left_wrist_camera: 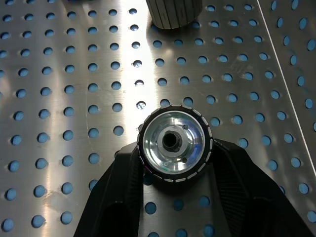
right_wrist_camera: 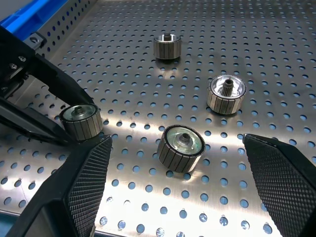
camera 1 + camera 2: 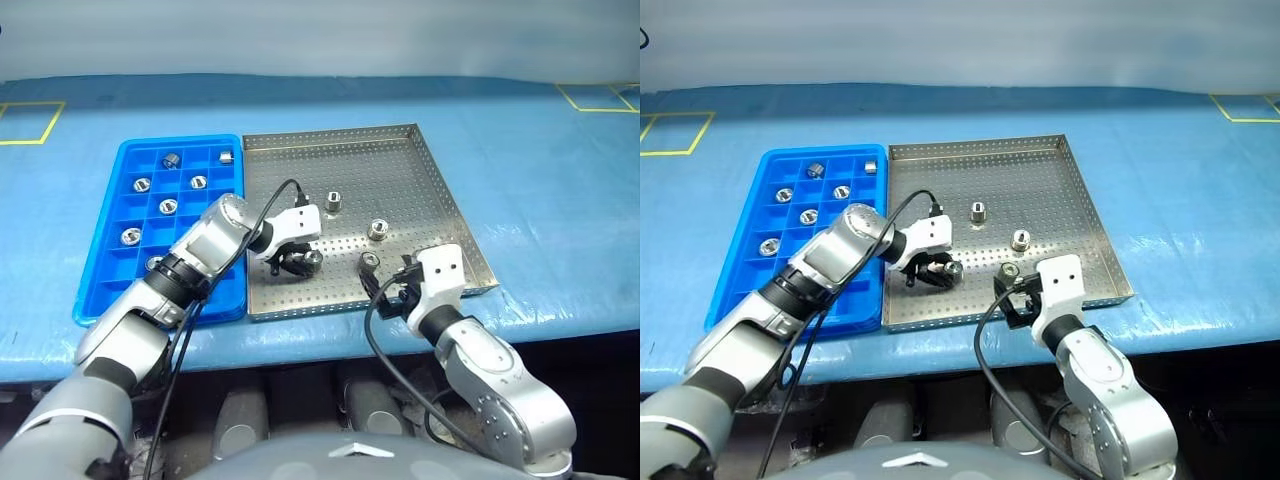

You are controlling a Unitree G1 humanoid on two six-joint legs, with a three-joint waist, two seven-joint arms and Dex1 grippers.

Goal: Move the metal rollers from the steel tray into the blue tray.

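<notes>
Nearest, the right gripper (image 3: 400, 290) hovers at the steel tray's (image 3: 455, 215) near rim, fingers spread wide. On that tray's perforated floor the left gripper (image 3: 297, 262) has its fingers clamped around one metal roller (image 1: 175, 142); three more rollers (image 2: 180, 146) lie loose nearby. Others sit in the blue tray's (image 3: 110, 275) compartments. Blue sheeting with yellow tape (image 3: 30, 122) squares covers the bench (image 3: 560, 180). No writing is legible.

Four metal rollers (image 2: 181, 147) sit on the steel tray (image 2: 276, 59); one lies between the right gripper's (image 2: 180, 190) spread fingers (image 2: 91, 173).
</notes>
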